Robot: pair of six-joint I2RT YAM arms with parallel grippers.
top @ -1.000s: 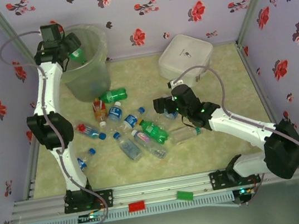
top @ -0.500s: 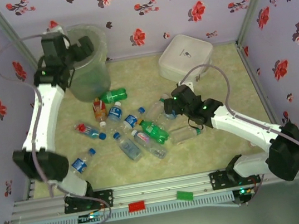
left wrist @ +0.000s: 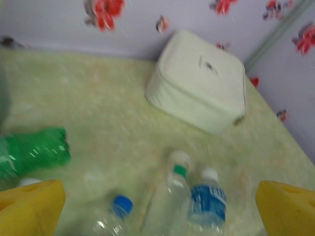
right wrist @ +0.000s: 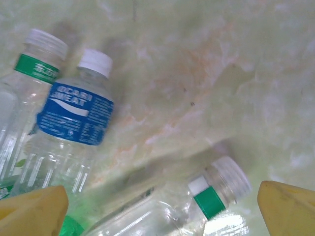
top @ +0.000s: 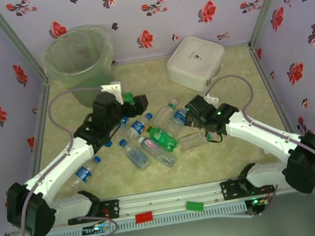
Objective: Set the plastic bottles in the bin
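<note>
Top view: the bin [top: 82,70], a pale-green bucket with a clear liner, stands in the upper left corner. What lies inside it cannot be made out. The plastic bottles [top: 148,137] lie scattered on the table [top: 241,82] at frame centre, the nearest right beside the bin. One blue-labelled bottle [top: 84,173] lies off to the lower left. A white lidded box [top: 195,59] sits upper right of centre.

Left gripper [top: 136,103]: over the upper left edge of the scatter. In the left wrist view its yellow fingers [left wrist: 29,206] stand at the two lower corners, spread wide, nothing between them gripped. Below the left gripper [left wrist: 157,211] lie a green bottle [left wrist: 34,150] at left and a Pocari-type blue-labelled bottle [left wrist: 206,204] at lower centre.

Right gripper [top: 189,113]: over the right edge of the scatter. In the right wrist view its fingers [right wrist: 288,209] are likewise spread wide and hold nothing. A Pocari Sweat bottle [right wrist: 74,118] lies upper left; a clear bottle with a green band [right wrist: 211,194] lies low between the fingers, untouched.
</note>
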